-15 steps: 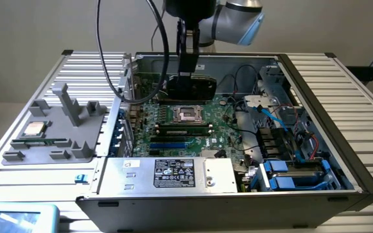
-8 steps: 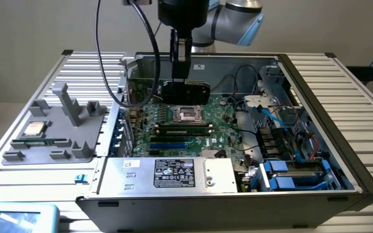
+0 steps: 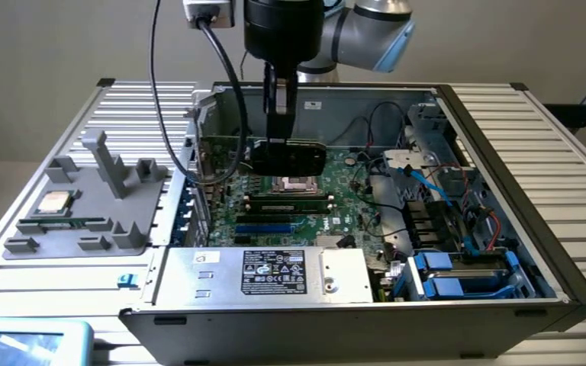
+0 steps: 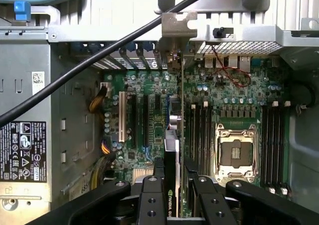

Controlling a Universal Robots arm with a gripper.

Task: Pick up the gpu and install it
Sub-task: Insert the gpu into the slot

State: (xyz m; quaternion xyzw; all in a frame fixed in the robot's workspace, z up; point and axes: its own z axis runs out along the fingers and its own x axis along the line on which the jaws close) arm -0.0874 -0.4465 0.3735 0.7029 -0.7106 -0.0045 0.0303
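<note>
My gripper (image 3: 278,136) is shut on the gpu (image 3: 288,158), a black flat card held on edge inside the open computer case (image 3: 497,152). The card hangs over the green motherboard (image 3: 304,210), in front of the processor socket (image 3: 298,183) in the exterior view. In the wrist view the gpu (image 4: 174,150) runs edge-on away from my gripper (image 4: 177,197). Its silver bracket (image 4: 178,28) reaches the case's rear slot wall. It lies above the expansion slots (image 4: 142,118), beside the memory slots. Whether it touches the board I cannot tell.
A black cable (image 4: 99,56) crosses over the case. The power supply (image 3: 262,271) fills the case's near side, and blue drive bays (image 3: 456,274) sit on the exterior view's right. A grey fixture tray (image 3: 120,183) on that view's left holds a processor chip (image 3: 52,202) and a memory stick (image 3: 64,225).
</note>
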